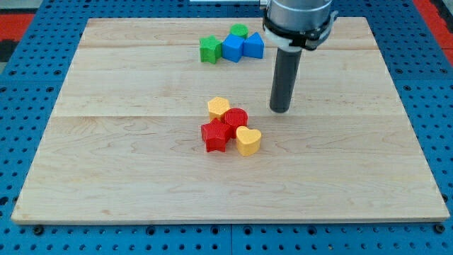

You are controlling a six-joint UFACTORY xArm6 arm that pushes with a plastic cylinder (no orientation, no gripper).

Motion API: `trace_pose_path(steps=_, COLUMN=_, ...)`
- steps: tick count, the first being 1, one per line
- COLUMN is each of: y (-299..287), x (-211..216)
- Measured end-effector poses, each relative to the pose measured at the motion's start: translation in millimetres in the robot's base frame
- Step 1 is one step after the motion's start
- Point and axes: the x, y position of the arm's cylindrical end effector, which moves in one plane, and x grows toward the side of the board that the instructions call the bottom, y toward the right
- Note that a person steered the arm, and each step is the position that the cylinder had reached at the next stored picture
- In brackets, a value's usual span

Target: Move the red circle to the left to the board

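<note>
- Camera view: my tip (280, 110) sits down on the wooden board (127, 170), at roughly two o'clock from the red circle (236, 118), near it but apart.
- No claw here, only the bare rod.
- The red circle is mid-board, packed tight: yellow block (218, 108) at ten o'clock, red star (214, 136) at seven, yellow heart (248, 141) at five.
- Up at twelve o'clock, a green star (209, 49), green block (238, 30) and two blue blocks (232, 48) (254, 45) cluster together.

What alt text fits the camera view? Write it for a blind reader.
My tip rests right of the red circle, which sits mid-board clustered with a red star and two yellow blocks. Green and blue blocks group near the top.
</note>
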Motion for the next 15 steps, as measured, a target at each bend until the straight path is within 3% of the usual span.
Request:
trace_pose_path(steps=4, y=-100, x=31)
trace_pose_path(steps=5, y=-150, x=34)
trace_pose_path(steps=7, y=-192, x=-29)
trace_pose_path(steps=8, y=-193, x=-11)
trace_pose_path(steps=11, y=-196, x=-10)
trace_pose_path(steps=15, y=-239, x=9)
